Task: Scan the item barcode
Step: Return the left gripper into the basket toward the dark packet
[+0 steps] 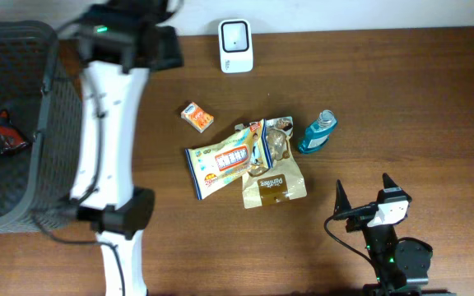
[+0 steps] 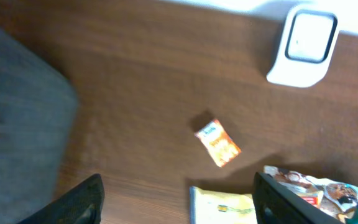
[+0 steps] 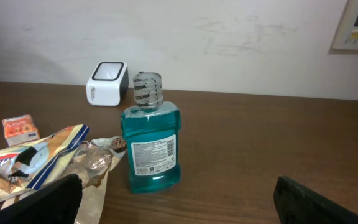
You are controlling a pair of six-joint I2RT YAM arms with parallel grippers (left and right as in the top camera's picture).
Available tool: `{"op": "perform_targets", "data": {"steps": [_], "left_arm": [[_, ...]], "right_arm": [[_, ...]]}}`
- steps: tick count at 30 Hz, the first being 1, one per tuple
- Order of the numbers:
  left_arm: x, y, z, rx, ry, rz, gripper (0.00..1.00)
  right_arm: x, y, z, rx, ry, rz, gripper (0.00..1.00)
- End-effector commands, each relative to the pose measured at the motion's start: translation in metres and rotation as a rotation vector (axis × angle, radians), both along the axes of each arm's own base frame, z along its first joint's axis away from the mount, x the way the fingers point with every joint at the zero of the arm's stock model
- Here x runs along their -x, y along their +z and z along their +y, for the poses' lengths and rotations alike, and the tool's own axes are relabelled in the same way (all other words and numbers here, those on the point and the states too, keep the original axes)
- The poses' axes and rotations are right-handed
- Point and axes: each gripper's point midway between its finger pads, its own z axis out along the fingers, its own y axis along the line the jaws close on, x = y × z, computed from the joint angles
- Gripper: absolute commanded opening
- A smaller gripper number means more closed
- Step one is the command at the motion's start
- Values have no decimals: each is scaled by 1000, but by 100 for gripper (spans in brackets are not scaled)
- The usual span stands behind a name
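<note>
My left gripper [image 2: 178, 186] hangs open and empty above the table [image 2: 135, 93]. The small orange packet [image 2: 218, 144] lies just ahead of it, so I judge that the likeliest item to pick. The scanner [image 2: 303, 45] stands beyond, window facing up, handy for presenting a barcode. My right gripper [image 1: 362, 187] waits wide open, holding nothing, near the blue mouthwash bottle [image 3: 152, 137]. The basket [image 1: 23, 37] at left probably takes scanned goods.
</note>
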Motion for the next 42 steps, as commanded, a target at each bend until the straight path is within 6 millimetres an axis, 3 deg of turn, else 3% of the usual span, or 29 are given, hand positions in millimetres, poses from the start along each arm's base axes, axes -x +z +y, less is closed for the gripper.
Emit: {"op": "perform_targets", "data": {"steps": [1,2,6,13,16,20,24,27,31,36,39,42], "left_arm": [[20,50,43,-16,3,-103,95],[22,54,51,6,15,-112,99],[26,59,85,24,88,-125,99],[31,42,146,47,237,-69,99],[42,44,187,42,336,-76,99],[56,49,215,137,383,-104,99],[75,46,261,85,489,-89,99],[83,32,281,89,544,-43,99],[80,5,303,99,588,5,99],[62,-49,322,93,609,74,100],[55,-80,343,19,653,90,99],[41,-97,360,-33,679,45,99]], "right_arm": [[0,-3,-1,0,-5,5,98],[0,-3,-1,0,-5,5,98],[0,-3,-1,0,-5,5,98],[0,-3,-1,0,-5,5,98],[0,-3,-1,0,-5,5,98],[0,-3,-1,0,-5,5,98],[0,-3,-1,0,-5,5,98],[0,-3,-1,0,-5,5,98],[0,-3,-1,0,-5,5,98],[0,-3,-1,0,-5,5,98],[0,-3,-1,0,-5,5,98],[0,-3,-1,0,-5,5,98]]}}
